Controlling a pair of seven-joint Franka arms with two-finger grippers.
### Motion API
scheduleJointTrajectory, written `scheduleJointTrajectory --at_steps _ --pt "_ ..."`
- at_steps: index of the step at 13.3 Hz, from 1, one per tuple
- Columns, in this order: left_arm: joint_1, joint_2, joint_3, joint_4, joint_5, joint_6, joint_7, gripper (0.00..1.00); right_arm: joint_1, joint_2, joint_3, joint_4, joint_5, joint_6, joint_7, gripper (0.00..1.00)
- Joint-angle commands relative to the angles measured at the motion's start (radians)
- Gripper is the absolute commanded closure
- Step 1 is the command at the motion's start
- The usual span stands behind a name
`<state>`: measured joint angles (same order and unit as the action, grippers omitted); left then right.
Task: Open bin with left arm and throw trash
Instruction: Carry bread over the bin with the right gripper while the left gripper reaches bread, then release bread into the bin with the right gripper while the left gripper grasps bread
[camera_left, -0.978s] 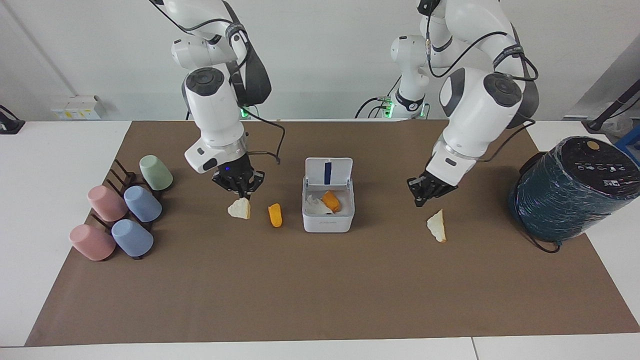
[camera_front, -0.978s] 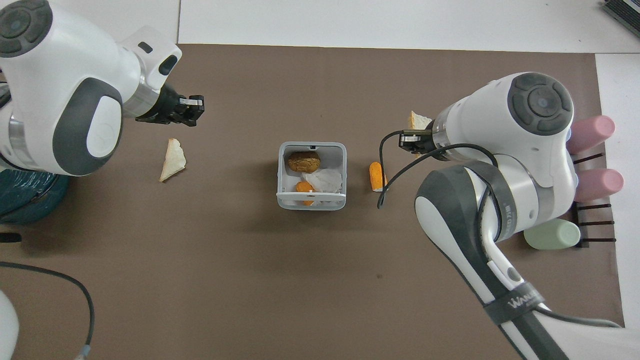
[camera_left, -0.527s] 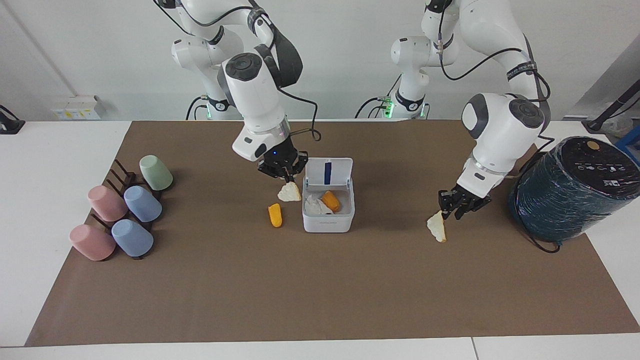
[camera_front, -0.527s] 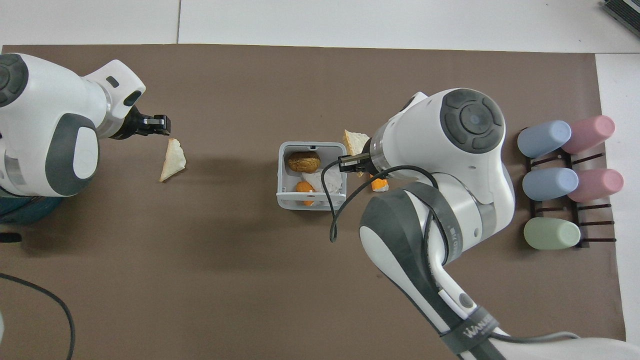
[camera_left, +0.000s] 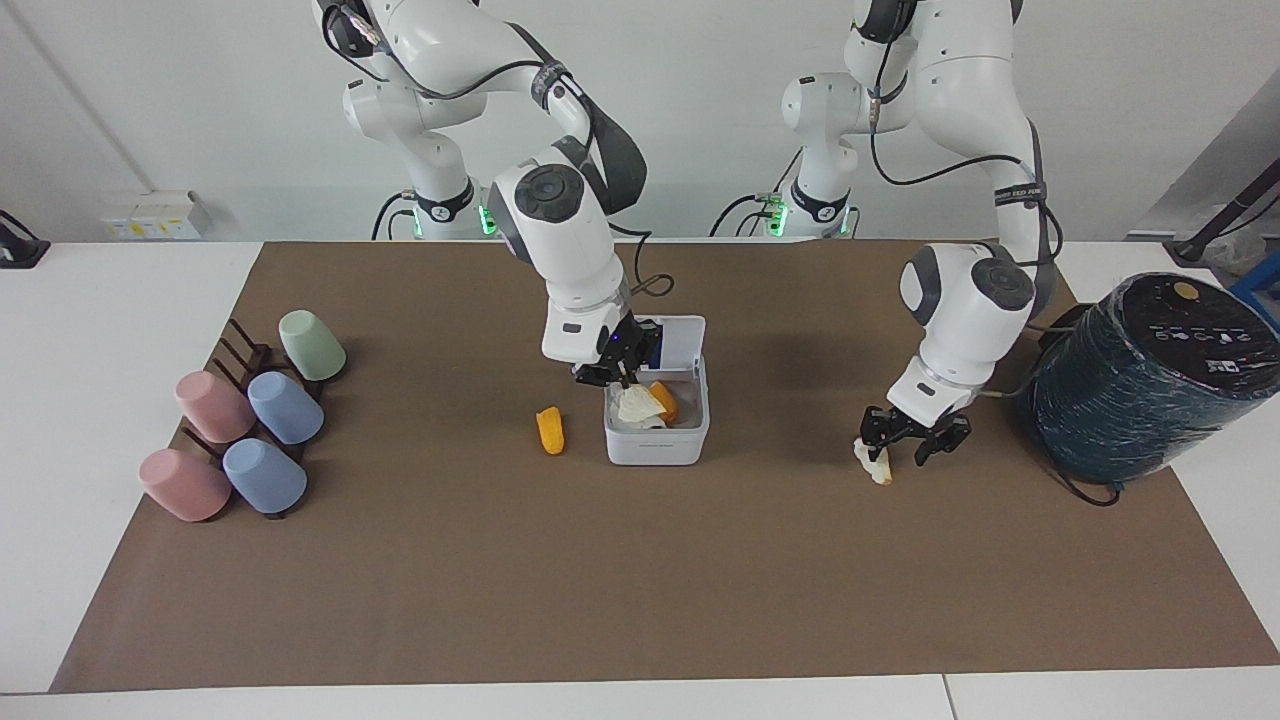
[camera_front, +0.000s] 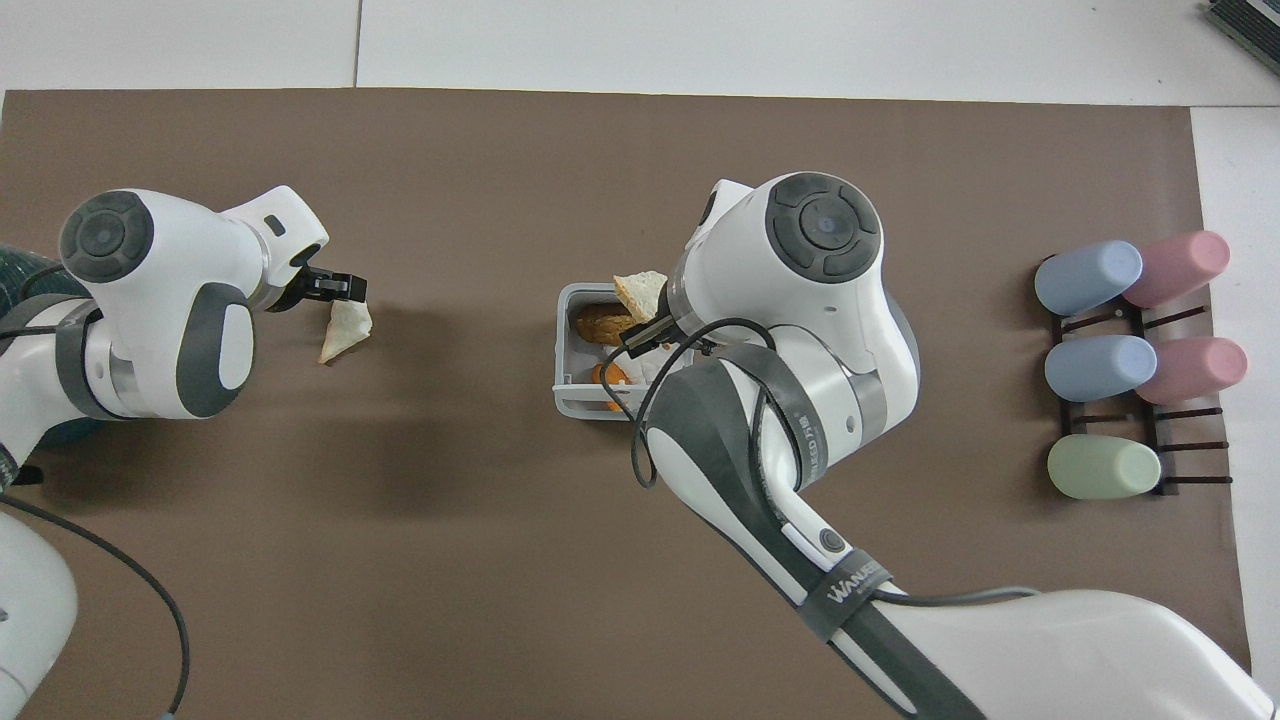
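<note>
The white bin stands mid-mat with its lid up; in the overhead view its rim shows beside the right arm. My right gripper is over the bin, shut on a cream bread wedge. The bin holds an orange piece, crumpled paper and a brown round thing. My left gripper is open and low at the second wedge, which lies on the mat. The orange oblong lies beside the bin toward the right arm's end.
A big dark-teal wrapped cylinder stands at the left arm's end of the table, close to the left arm. A rack of pastel cups lies at the right arm's end, also in the overhead view.
My right gripper carried a wedge from the mat to over the bin. My left gripper came down beside the other wedge, which has not moved.
</note>
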<state>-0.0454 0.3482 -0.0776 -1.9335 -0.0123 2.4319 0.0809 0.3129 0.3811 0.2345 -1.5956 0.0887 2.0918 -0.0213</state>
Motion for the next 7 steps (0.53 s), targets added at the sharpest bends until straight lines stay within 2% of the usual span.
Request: scheduleJointTrajectory --at_steps 1,2,3,4,5,6,7 --pt "0.003 -0.011 -0.005 -0.056 0.025 0.048 0.01 0.28 0.029 0.025 0.006 0.026 -0.038 0.005 -0.055 1.0" --pt "-0.001 -0.011 -0.005 -0.077 0.025 0.062 0.008 0.29 0.043 0.024 0.006 0.023 -0.04 0.005 -0.057 1.0" --pt "-0.002 -0.012 -0.004 -0.1 0.025 0.084 0.008 0.35 0.045 0.024 0.006 0.017 -0.04 0.004 -0.057 1.0" --pt "-0.004 -0.014 -0.004 -0.125 0.025 0.107 0.008 0.48 0.046 0.024 0.006 0.01 -0.041 0.005 -0.057 0.93" --pt "-0.004 -0.015 -0.004 -0.13 0.025 0.105 0.01 0.73 0.046 0.024 0.006 0.005 -0.041 0.008 -0.054 0.43" --pt "-0.004 -0.015 -0.004 -0.127 0.025 0.099 0.011 0.98 0.048 0.024 0.006 0.002 -0.041 0.013 -0.052 0.0" --pt "-0.004 -0.014 -0.005 -0.118 0.025 0.096 0.011 1.0 0.049 0.024 0.006 0.002 -0.041 0.017 -0.051 0.0"
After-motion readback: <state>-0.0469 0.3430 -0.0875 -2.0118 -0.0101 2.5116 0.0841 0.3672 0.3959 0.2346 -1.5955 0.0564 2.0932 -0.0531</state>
